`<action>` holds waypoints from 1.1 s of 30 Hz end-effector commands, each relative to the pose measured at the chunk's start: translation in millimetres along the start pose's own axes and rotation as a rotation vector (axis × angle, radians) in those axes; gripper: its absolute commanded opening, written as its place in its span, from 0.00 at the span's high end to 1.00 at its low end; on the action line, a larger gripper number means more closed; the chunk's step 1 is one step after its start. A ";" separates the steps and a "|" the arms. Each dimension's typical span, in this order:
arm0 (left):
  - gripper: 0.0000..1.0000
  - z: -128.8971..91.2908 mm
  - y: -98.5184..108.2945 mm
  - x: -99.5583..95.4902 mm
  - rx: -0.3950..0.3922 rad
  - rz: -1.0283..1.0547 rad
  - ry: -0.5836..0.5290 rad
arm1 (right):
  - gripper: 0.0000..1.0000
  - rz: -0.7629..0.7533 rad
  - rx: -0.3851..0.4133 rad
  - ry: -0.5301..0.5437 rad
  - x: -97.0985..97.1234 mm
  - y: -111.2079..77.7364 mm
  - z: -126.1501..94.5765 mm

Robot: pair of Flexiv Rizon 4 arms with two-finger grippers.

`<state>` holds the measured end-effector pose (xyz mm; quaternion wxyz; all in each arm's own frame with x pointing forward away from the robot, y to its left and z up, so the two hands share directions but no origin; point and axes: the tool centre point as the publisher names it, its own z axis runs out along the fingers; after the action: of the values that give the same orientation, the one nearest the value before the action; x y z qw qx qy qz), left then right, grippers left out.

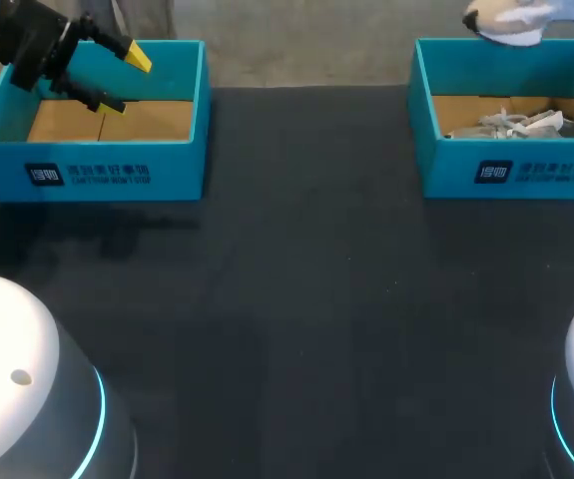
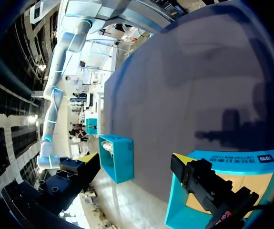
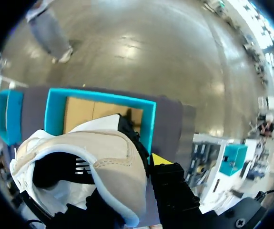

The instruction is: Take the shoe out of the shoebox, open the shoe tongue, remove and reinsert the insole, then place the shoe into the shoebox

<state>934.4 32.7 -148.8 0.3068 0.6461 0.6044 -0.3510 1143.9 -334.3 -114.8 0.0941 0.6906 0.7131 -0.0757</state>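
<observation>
A beige and white shoe [image 3: 96,160] hangs in my right gripper [image 3: 127,198], which is shut on it at the collar. Only one yellow-tipped finger [image 3: 161,162] shows beside the shoe. The teal shoebox [image 3: 148,114] lies below it. In the head view the shoe [image 1: 506,20] is above the back rim of the right shoebox [image 1: 506,175]; the right gripper itself is out of that view. My left gripper [image 1: 125,82] stands open and holds nothing above a second teal box [image 1: 107,170] at the left. Its spread fingers [image 2: 183,168] show over that box [image 2: 175,205].
A white shoe with laces lies on the cardboard floor of the right shoebox. The left box has a bare cardboard floor [image 1: 147,120]. Dark table cloth [image 1: 306,299] stretches between and in front of the two boxes.
</observation>
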 end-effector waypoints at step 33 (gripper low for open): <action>0.00 -0.2 0.0 -0.3 0.000 0.000 0.003 | 1.00 0.347 -0.014 -0.015 3.0 -11.1 5.1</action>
<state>934.4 32.7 -148.8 0.3068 0.6461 0.6044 -0.3510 1135.6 -333.4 -121.6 0.1145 0.8017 0.5835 -0.0612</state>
